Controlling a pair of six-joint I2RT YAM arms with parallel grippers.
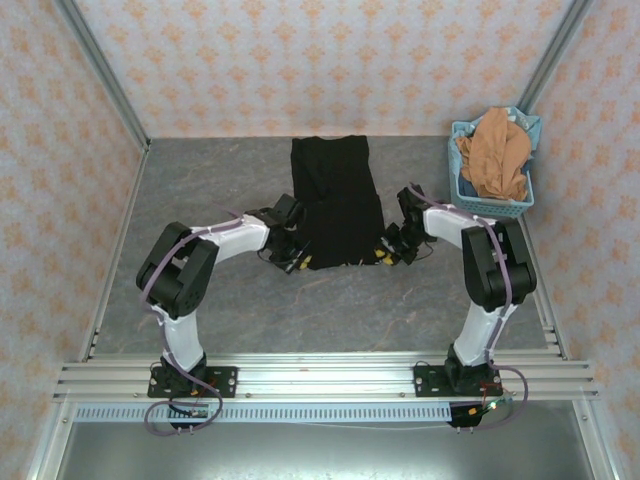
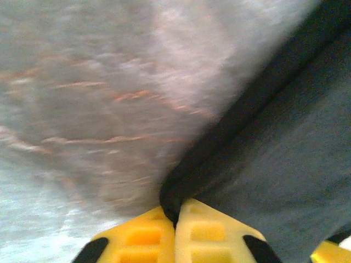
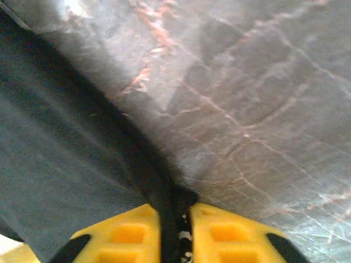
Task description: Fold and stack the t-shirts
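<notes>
Top external view: the black t-shirt (image 1: 335,200) lies as a long flat strip on the grey table (image 1: 250,310), with 2 arms reaching its near end. The left gripper (image 1: 296,262) is at the shirt's near left corner and the right gripper (image 1: 386,254) at its near right corner; how far either is open cannot be read here. Right of the shirt's far half, well apart, a light blue basket (image 1: 495,208) holds the crumpled orange-brown t-shirt (image 1: 493,155). Left wrist view: the 2 yellow fingertips (image 2: 142,235) are pressed together on the black shirt's dark edge, with cloth rising from between them. Right wrist view: the yellow pads (image 3: 131,235) are closed to a narrow slit with the shirt's edge pinched in it, and bare table lies right of the cloth.
</notes>
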